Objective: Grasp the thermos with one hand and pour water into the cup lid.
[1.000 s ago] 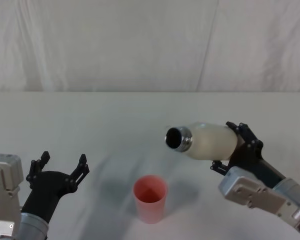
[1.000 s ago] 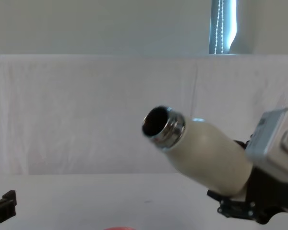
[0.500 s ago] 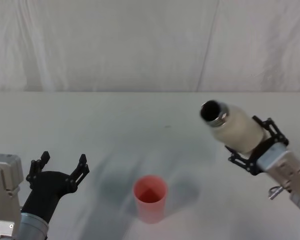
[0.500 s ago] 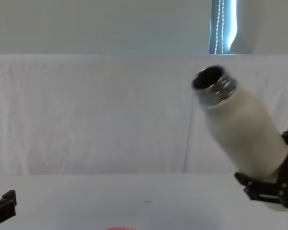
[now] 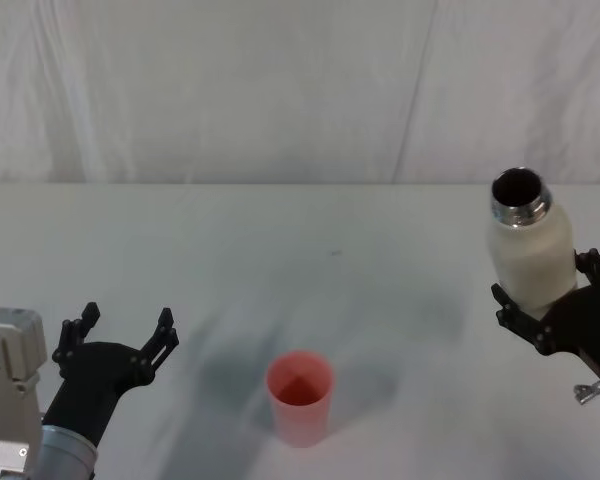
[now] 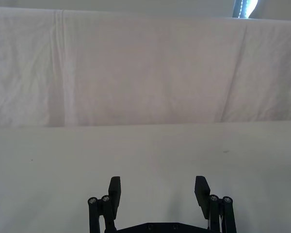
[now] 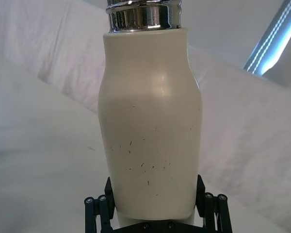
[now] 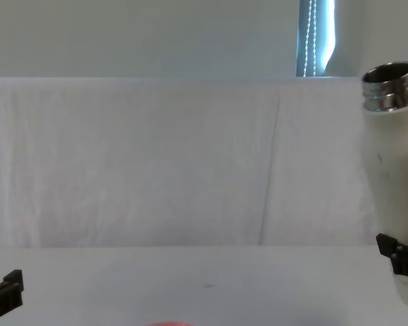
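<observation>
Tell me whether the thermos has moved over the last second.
Yes. The thermos, held by the right gripper, swung upright and away to the right of the still cup lid.

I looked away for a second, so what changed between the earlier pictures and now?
The right gripper, shut on the thermos, swung it from tipped toward the cup lid back to upright and out to the right. The cup lid stayed put, and the left gripper stayed open and parked.
</observation>
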`<state>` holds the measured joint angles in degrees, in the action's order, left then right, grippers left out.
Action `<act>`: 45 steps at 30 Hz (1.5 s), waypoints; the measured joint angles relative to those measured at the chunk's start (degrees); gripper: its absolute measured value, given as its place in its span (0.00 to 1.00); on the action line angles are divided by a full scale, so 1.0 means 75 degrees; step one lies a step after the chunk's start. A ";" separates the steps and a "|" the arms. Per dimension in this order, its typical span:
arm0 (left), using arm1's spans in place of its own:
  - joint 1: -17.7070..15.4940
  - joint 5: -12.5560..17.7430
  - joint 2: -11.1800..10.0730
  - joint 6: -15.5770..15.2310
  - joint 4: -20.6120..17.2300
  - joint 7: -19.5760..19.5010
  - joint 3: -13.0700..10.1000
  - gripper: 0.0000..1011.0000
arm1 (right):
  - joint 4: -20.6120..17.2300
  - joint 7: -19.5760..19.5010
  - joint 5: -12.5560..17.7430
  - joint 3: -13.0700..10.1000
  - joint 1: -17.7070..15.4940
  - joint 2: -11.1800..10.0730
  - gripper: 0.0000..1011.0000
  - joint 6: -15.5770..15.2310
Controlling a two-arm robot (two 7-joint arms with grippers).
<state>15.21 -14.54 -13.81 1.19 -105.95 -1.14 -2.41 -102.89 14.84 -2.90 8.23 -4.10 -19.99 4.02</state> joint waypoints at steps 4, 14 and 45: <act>0.0000 0.0000 0.0000 0.0000 0.0000 0.0000 0.0000 0.99 | 0.0005 0.0071 0.0291 -0.0055 -0.0051 0.0057 0.94 -0.0038; 0.0000 0.0000 0.0000 0.0000 0.0000 0.0001 0.0000 0.99 | 0.0062 0.0197 0.1095 -0.0156 -0.0231 0.0201 0.94 -0.0085; 0.0000 0.0000 0.0000 0.0000 0.0000 0.0000 0.0000 0.99 | 0.1129 0.0455 0.2358 0.0201 0.0654 0.0255 0.94 -0.0733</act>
<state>15.21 -14.54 -13.81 1.19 -105.95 -1.14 -2.41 -94.42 18.25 14.79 9.75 0.80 -18.07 -1.48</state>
